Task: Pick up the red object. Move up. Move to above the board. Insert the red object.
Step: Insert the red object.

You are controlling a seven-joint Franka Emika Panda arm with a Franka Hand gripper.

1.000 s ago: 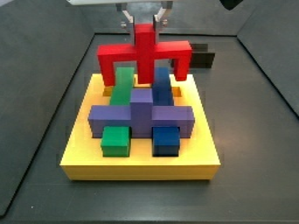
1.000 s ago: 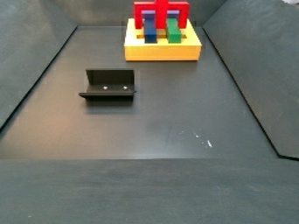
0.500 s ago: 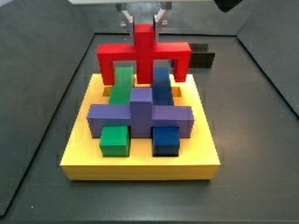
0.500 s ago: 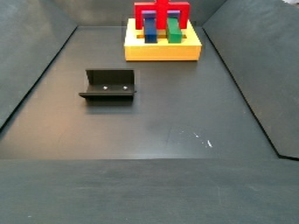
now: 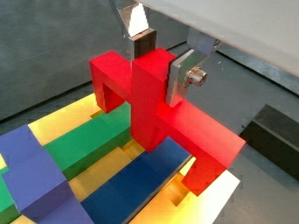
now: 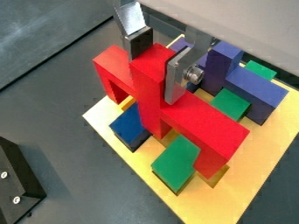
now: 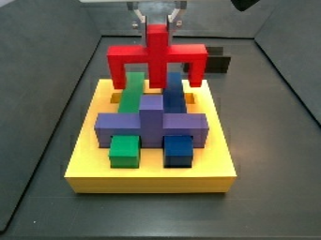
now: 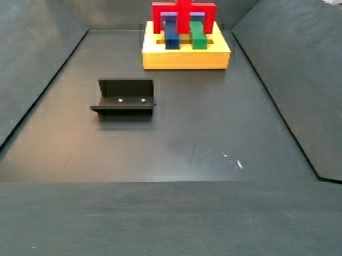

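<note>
My gripper (image 7: pixel 154 21) is shut on the upright stem of the red object (image 7: pixel 156 58), a red arch with a post. It holds it over the far end of the yellow board (image 7: pixel 150 174). The silver fingers (image 5: pixel 181 77) clamp the red stem in both wrist views; the gripper (image 5: pixel 160 63) (image 6: pixel 156 61) sits above the arch. The red legs (image 6: pixel 216 149) straddle the green block (image 7: pixel 130 94) and blue block (image 7: pixel 174 94) and hang just above the board. They are not seated. The red object (image 8: pixel 185 17) also shows above the board (image 8: pixel 185 58) in a side view.
A purple cross block (image 7: pixel 152 122) and small green (image 7: pixel 123 149) and blue (image 7: pixel 179 149) blocks fill the board's near part. The dark fixture (image 8: pixel 124 97) stands on the floor apart from the board, also seen behind it (image 7: pixel 217 64). Grey walls enclose the floor.
The gripper and red object have shifted only very slightly upward in a side view; the grip is unchanged.
</note>
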